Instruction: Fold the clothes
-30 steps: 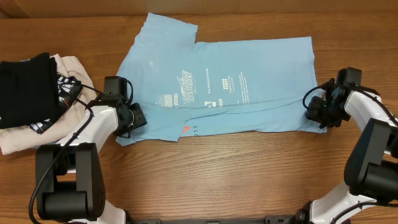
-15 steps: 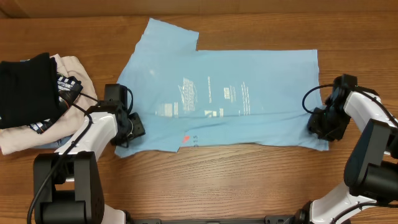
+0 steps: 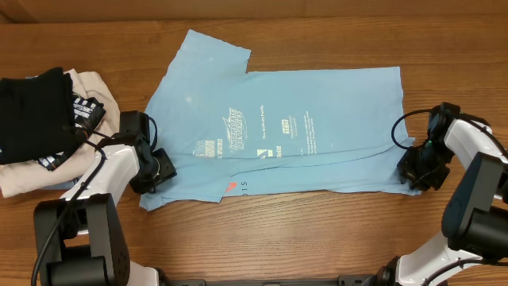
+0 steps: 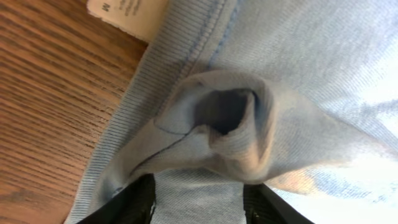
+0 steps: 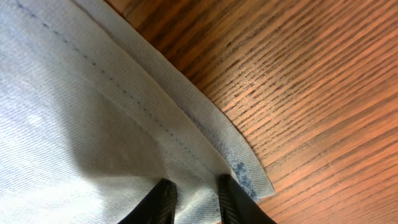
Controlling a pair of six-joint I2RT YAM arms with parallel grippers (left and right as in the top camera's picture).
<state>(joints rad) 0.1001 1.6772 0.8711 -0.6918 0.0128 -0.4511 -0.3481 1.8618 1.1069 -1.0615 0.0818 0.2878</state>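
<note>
Both wrists low, left claw [image 3: 163,168] and right claw [image 3: 413,168] part open on T-shirt [image 3: 333,103].

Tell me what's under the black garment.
A cream garment lies under the black garment, with patterned fabric showing between them. How far either reaches underneath is hidden.

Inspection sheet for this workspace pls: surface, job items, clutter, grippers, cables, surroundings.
Surface: wooden table, bare wood in front.
Job's things: T-shirt spread flat, print up, near edge creased.
Clutter: black garment stacked on beige garment, far left, apart from the T-shirt.
Grippers: left gripper stands part open on bunched collar fabric; right gripper stands slightly open on the hem corner.
Cables: left cable runs past the beige garment; right cable loops beside the T-shirt's right edge.
Surroundings: nothing seen.
</note>
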